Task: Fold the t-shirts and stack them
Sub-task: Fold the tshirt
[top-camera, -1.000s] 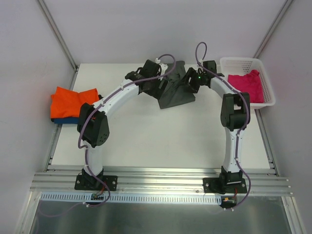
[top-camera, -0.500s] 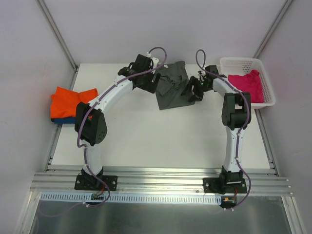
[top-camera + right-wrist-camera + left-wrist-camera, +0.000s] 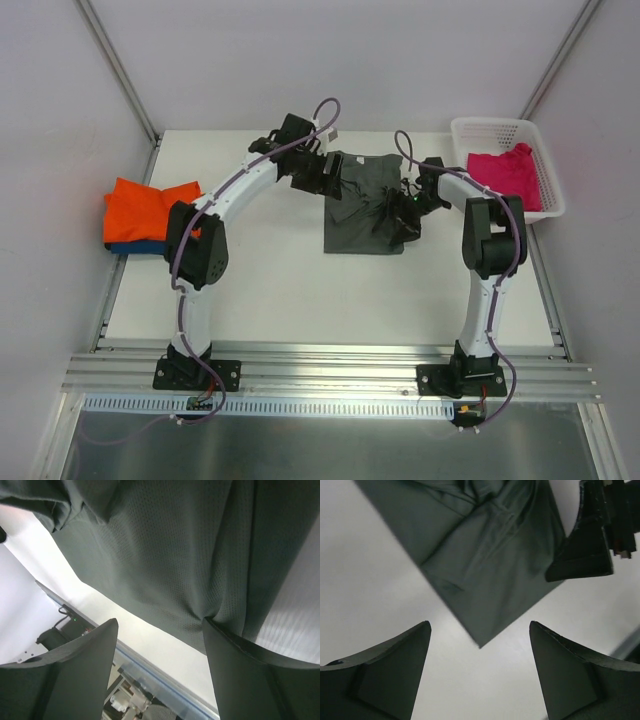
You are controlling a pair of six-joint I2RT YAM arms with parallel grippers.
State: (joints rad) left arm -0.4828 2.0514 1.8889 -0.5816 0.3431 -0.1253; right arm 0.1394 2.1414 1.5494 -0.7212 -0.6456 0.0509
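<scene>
Lowered since a second ago, the soft dark grey t-shirt (image 3: pixel 355 215) lies part-folded on the white counter (image 3: pixel 280 290). The left end effector (image 3: pixel 480 630) and right end effector (image 3: pixel 160 625) are spread wide and empty. The bright orange folded t-shirt (image 3: pixel 145 205) is stacked on the blue t-shirt (image 3: pixel 130 246). The magenta pink t-shirt (image 3: pixel 505 170) waits in the white plastic mesh basket (image 3: pixel 490 124).

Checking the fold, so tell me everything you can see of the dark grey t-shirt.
The dark grey t-shirt lies on the white table, folded into a rough rectangle with some wrinkles. Its cloth looks thin and finely meshed. The open left gripper and open right gripper are at its edges, neither gripping it.
</scene>
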